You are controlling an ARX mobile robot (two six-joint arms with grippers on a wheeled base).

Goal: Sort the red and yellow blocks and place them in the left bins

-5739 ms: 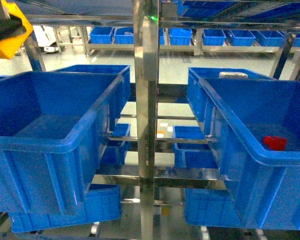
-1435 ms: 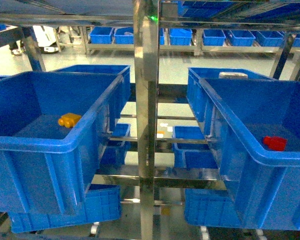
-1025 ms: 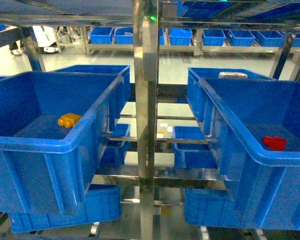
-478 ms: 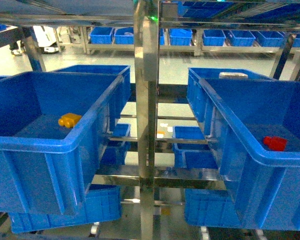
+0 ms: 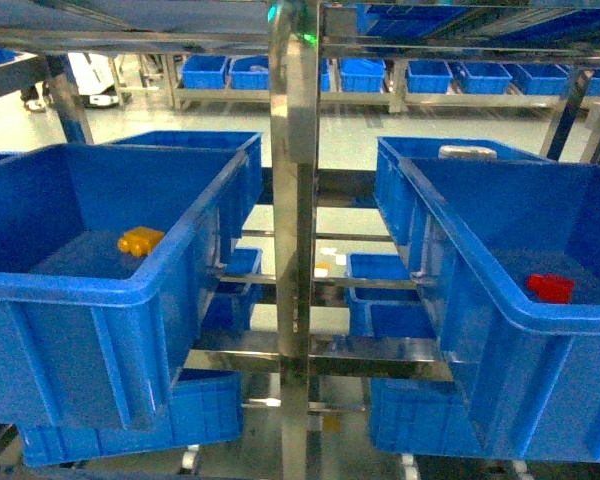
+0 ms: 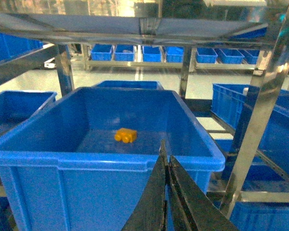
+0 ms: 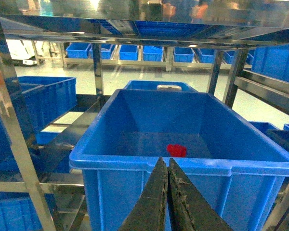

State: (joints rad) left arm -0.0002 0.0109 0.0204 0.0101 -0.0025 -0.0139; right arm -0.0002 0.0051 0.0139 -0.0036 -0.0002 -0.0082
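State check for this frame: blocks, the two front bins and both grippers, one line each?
Yellow block: lying loose on the floor of the left bin.
Red block: lying loose in the right bin, not yet sorted.
Left bin: upright, holds only the yellow block.
Right bin: upright, holds the red block.
Left gripper: shut, empty.
Right gripper: shut, empty.

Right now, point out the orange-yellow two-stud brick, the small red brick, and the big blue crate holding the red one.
orange-yellow two-stud plastic brick (image 6: 125, 135), left wrist view, its top.
small red plastic brick (image 7: 177, 150), right wrist view, its middle.
large blue plastic crate (image 7: 120, 164), right wrist view, its front rim.
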